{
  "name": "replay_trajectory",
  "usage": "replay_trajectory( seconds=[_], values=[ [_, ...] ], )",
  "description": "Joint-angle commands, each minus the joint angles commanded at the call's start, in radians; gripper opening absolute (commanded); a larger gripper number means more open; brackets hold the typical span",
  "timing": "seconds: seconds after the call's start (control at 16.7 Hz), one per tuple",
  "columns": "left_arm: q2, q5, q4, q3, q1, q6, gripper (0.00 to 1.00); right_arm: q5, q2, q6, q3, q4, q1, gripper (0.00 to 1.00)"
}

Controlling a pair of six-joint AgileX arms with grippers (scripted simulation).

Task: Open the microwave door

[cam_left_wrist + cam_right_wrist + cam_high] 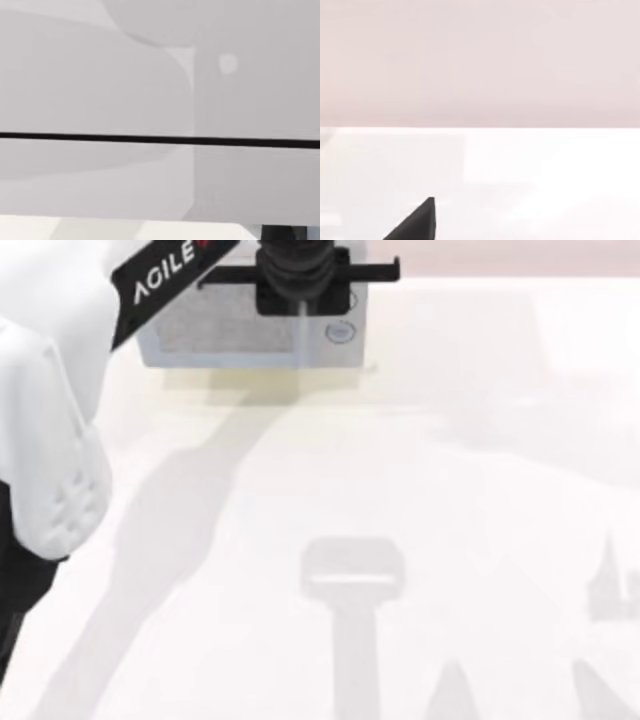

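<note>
The microwave stands at the table's far edge, left of centre, its front facing the camera. Its door, with the speckled mesh window, looks flush with the front. A round knob marks the control strip at the door's right. My left gripper is pressed up against the front where the door meets that strip, covering the handle. In the left wrist view the grey microwave fills the picture, crossed by a thin black seam. My right gripper is outside the top view; one black wedge of it shows in its wrist view.
My left arm's white casing covers the top view's left side. The pale table carries only shadows of both arms. The right wrist view shows table and a plain pinkish wall.
</note>
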Motion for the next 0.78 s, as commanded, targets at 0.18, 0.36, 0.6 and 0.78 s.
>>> replay_trajectory(
  seconds=[0.18, 0.36, 0.6, 0.78],
  values=[
    [-0.058, -0.008, 0.048, -0.102, -0.001, -0.011, 0.00, 0.000, 0.000, 0.000, 0.000, 0.000, 0.000, 1.00],
    [-0.104, -0.012, 0.088, -0.180, -0.005, -0.022, 0.00, 0.000, 0.000, 0.000, 0.000, 0.000, 0.000, 1.00],
    [-0.108, -0.012, 0.092, -0.187, -0.005, -0.023, 0.00, 0.000, 0.000, 0.000, 0.000, 0.000, 0.000, 1.00],
    [-0.108, -0.012, 0.092, -0.187, -0.005, -0.023, 0.00, 0.000, 0.000, 0.000, 0.000, 0.000, 0.000, 1.00]
  ],
)
